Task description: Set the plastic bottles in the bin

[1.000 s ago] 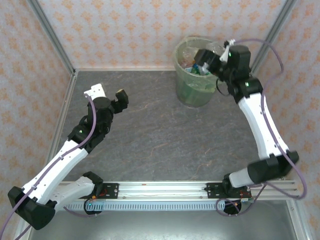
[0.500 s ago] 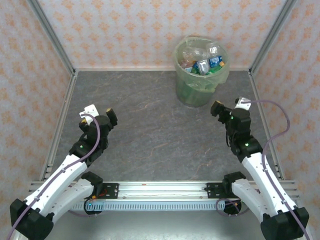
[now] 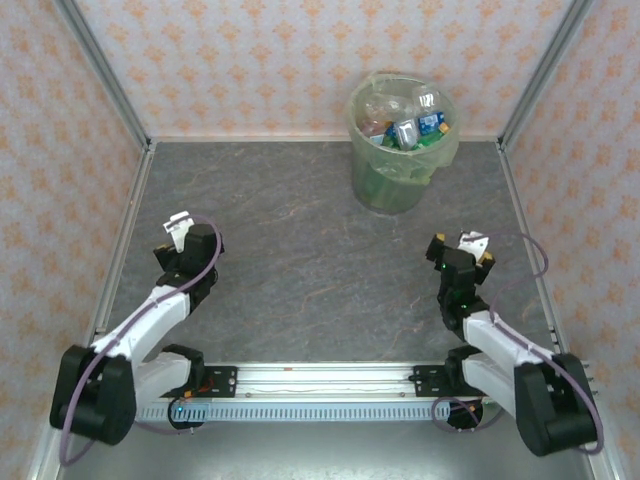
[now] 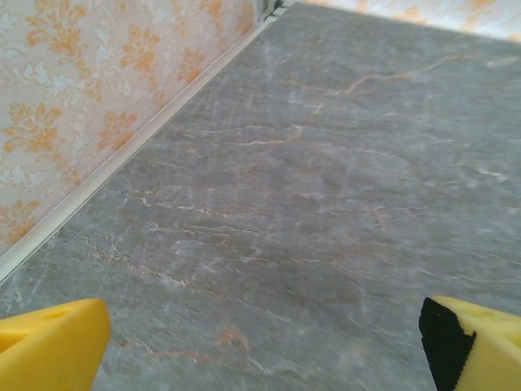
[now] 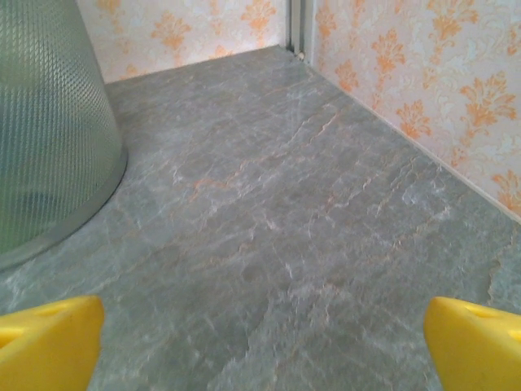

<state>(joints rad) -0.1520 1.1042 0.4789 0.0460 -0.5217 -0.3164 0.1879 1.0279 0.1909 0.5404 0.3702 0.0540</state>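
The pale-green bin stands at the back of the table, right of centre. Several plastic bottles with blue, green and white labels lie piled inside it. In the right wrist view the bin's ribbed wall rises at the left. My left gripper sits low at the near left, far from the bin, open over bare table, its yellow fingertips wide apart. My right gripper rests at the near right, in front of the bin, also open with nothing between its yellow fingertips.
Patterned orange walls with metal corner posts enclose the grey stone-look table on three sides. A metal rail carrying both arm bases runs along the near edge.
My right arm has drawn back from above the bin to the near right and folded down. The left arm has pulled back to the near left. Both grippers stayed open.
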